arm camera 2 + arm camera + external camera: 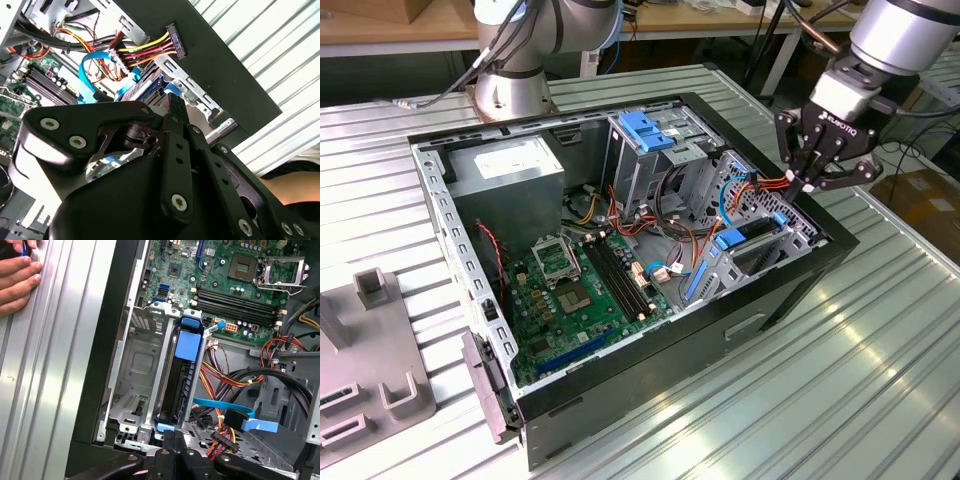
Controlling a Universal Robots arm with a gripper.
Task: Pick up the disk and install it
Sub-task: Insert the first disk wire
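**Disk sits in its bay, jaws clenched at its end**

The gripper (807,184) hangs over the open computer case (650,395) with its jaws pressed together and nothing between them. In the first wrist view the fingertips (175,439) are just at the blue end of the disk (181,382). The disk stands on edge in the drive bay (137,365), in the slot on the motherboard (235,287) side. A hand (17,282) rests on the table (55,390).

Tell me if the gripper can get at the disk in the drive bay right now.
Probably yes. The gripper sits right at the near end of the disk, the open case leaves that edge uncovered, and the power cables lie beside the bay, not across it.
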